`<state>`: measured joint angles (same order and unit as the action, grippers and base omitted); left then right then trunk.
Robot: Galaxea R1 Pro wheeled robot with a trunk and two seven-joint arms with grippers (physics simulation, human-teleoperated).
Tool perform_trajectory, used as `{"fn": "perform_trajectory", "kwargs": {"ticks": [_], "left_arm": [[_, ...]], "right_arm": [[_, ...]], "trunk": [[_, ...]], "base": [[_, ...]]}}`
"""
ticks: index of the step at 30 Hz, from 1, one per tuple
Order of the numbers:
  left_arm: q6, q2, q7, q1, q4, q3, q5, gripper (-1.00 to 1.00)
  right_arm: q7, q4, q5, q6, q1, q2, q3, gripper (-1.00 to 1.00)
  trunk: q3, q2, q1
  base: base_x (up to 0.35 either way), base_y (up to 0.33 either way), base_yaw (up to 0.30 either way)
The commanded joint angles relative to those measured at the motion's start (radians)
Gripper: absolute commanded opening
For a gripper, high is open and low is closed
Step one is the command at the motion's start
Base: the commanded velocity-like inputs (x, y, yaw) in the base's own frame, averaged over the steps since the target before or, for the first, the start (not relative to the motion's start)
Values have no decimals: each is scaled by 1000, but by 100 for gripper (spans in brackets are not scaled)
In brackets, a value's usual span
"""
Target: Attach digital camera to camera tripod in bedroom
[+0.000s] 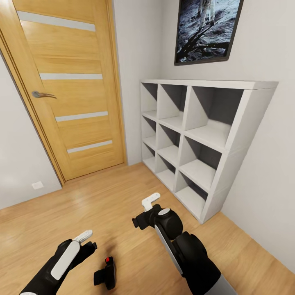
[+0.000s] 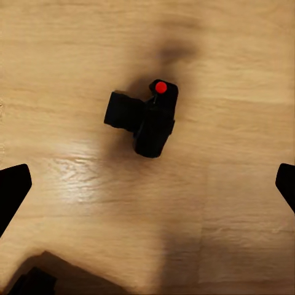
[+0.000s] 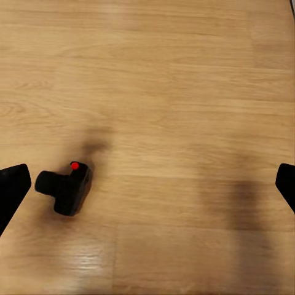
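Camera [image 2: 144,120] lies on wood floor [image 1: 114,192] between both arms, lens barrel sideways, red button [image 2: 161,87] up; likely light, rigid, smooth-sided, lens fragile, so grip across the boxy body; left pincer [image 2: 147,184] spread wide above it; right pincer [image 3: 147,184] likewise open, empty.

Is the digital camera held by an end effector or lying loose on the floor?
Loose: the digital camera lies on the wood floor, red button up; the left end effector hovers apart from it, open.

glossy black arms [image 1: 192,250], white panels
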<state>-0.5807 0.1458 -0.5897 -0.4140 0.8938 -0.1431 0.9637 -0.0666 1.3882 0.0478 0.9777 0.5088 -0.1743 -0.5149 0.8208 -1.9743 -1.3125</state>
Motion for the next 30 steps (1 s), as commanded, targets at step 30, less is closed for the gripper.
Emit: {"fn": "perform_trajectory", "kwargs": {"ticks": [30], "left_arm": [[-9, -5, -13, -33, 6, -17, -56, 100]], "right_arm": [[-6, 9, 6, 13, -1, 0, -5, 100]], "trunk": [[7, -14, -8]], "base": [[28, -106, 122]]}}
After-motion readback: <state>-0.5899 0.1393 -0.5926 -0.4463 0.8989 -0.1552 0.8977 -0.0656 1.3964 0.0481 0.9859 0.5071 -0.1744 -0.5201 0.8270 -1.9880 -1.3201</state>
